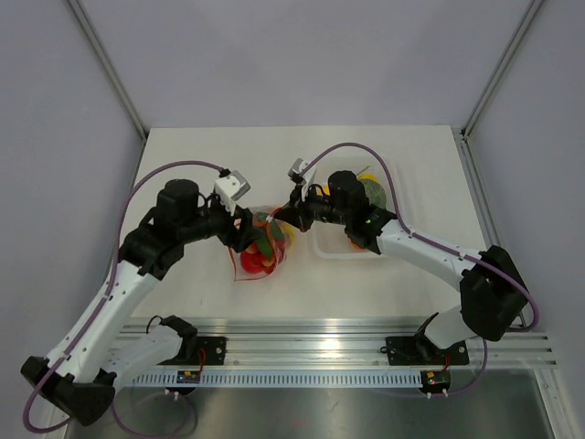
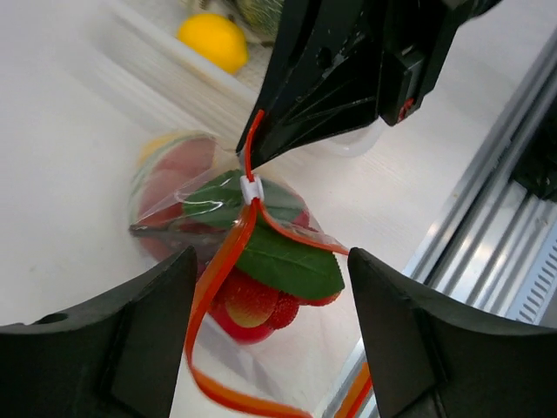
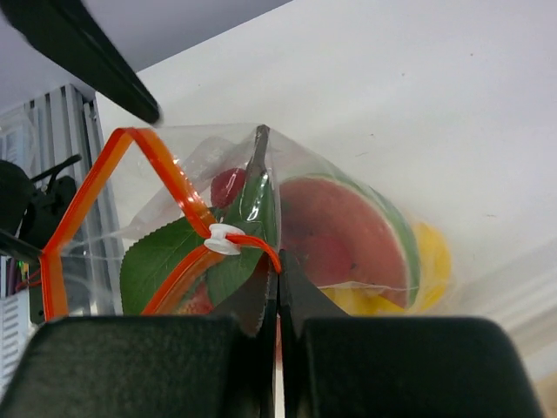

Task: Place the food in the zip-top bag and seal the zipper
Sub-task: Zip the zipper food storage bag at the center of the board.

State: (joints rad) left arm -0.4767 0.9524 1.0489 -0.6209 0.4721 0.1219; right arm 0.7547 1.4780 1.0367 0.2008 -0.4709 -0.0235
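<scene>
Zip-top bag: on the table, left of the white tray, between the two grippers; body rests on the surface, mouth edge lifted

Food in the bag: red slice with a green rim, green leaf, red berry-like piece, something yellow behind the slice; all seen through the clear plastic; one lemon lies in the tray, with further pieces beside it too blurred to name

Zipper: white slider sits partway along the strip; from the slider towards the right gripper the strip runs as a single line; on the other side it splits into two tracks that bow apart in a loop, so that part of the mouth stands open

Right gripper: jaws fully together, pinching the zipper strip just past the slider; the strip runs straight into the fingertips in both wrist views

Left gripper: jaws spread wide, holding nothing; the bag lies in the gap ahead of the fingers, but the strip's loop reaches the fingertip nearer the metal rail and seems to touch it
</scene>
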